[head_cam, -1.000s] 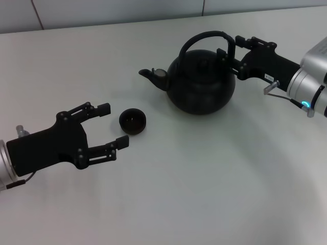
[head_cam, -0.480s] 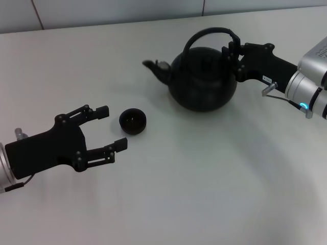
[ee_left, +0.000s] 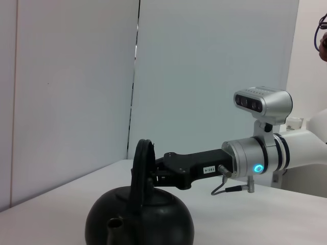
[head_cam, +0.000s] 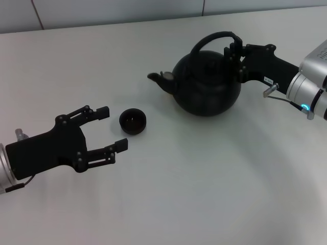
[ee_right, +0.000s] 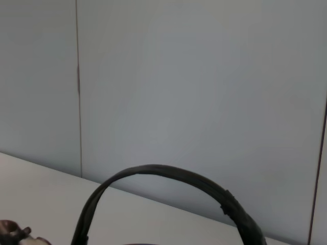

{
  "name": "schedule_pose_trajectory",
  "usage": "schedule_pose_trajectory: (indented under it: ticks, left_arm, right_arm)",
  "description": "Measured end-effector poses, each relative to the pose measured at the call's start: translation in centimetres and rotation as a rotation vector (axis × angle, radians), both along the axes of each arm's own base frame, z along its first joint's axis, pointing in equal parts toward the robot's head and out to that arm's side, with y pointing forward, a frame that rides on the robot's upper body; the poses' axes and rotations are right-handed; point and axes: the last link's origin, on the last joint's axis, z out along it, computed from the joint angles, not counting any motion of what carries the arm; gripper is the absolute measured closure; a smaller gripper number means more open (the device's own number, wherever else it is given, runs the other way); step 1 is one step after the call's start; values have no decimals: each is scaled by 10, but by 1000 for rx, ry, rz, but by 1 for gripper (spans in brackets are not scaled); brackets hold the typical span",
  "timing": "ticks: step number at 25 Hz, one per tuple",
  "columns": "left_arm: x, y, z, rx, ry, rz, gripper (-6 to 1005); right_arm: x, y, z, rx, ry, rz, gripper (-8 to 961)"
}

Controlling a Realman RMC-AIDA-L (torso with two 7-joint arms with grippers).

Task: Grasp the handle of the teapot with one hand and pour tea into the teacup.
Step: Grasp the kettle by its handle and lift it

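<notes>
The black teapot [head_cam: 207, 89] is at the back right of the white table [head_cam: 204, 194], with its spout [head_cam: 158, 79] pointing left toward the teacup. My right gripper [head_cam: 234, 53] is shut on the right side of the arched handle [head_cam: 212, 37]. The small black teacup [head_cam: 133, 121] stands left of centre. My left gripper [head_cam: 113, 128] is open just left of the teacup and does not touch it. The left wrist view shows the teapot [ee_left: 138, 219], its handle [ee_left: 141, 163] and the right gripper [ee_left: 156, 173]. The right wrist view shows the handle [ee_right: 168, 176]. No tea shows.
A tiled wall [head_cam: 117, 10] runs along the table's far edge. The right arm [head_cam: 306, 87] reaches in from the right edge. The left arm's black hand body [head_cam: 46, 150] lies low over the table at the front left.
The right gripper has moved the teapot slightly to the right; its spout rose, then dipped again. The left gripper and teacup have hardly moved.
</notes>
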Motion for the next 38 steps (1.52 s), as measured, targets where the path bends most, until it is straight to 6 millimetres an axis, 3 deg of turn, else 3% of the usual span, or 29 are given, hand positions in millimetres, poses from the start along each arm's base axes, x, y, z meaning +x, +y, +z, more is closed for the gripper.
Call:
schedule_pose_trajectory:
  ticks: [26,38]
  left_arm:
    - [-1,-2,-1,-1,-4,7,136]
    - [-7,-6,1,4,2,19,136]
  right_arm:
    - [-11,5,8,14,-16,71,864]
    - [-25,12,9,9,-42,132,864]
